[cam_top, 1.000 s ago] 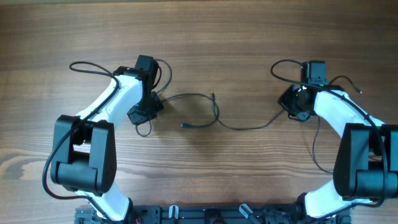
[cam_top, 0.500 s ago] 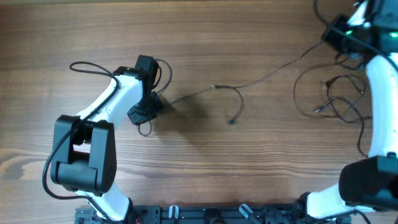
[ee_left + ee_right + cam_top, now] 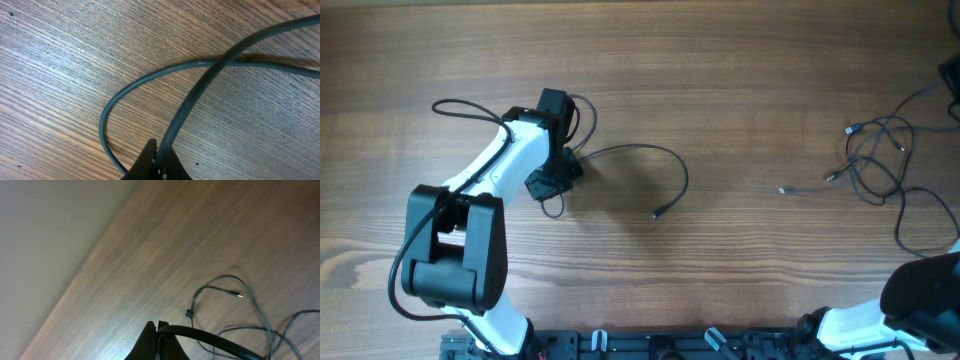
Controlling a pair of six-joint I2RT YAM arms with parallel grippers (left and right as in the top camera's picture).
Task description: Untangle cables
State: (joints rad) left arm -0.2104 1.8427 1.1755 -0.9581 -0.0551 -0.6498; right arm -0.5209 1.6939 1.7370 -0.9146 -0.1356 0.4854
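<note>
Two separate lots on the counter (image 3: pixel 720 60), well apart. Just right of the left tool (image 3: pixel 157 153): a single cable (image 3: pixel 650 149), arcing away and curling back to a plug (image 3: pixel 656 213) lying loose. Looped once over itself close under the tool in the left wrist view, otherwise clear of everything. Far right of the left tool: the bunch (image 3: pixel 876 160), several thin black loops overlapping, one plug end (image 3: pixel 783 189) poking out toward the left tool.

Left tool clenched on the single cable partway along, held low at the counter. Right tool (image 3: pixel 157 329) clenched too, on a strand (image 3: pixel 210 338) seemingly running down into the bunch. Raised high, farther right of the left tool than the bunch, all but off the overhead edge.

Step in hand, by the look of it: one cable drawn free, the bunch next.

Next move, as a judgement: release the single cable and leave it parked. Bring the left tool across to the bunch. Pin one loop or the poking plug end, then draw the held strand away. Slow pull called for, with an eye on loops tightening into a knot instead of slipping through. Makeup of the bunch too fine to count.
</note>
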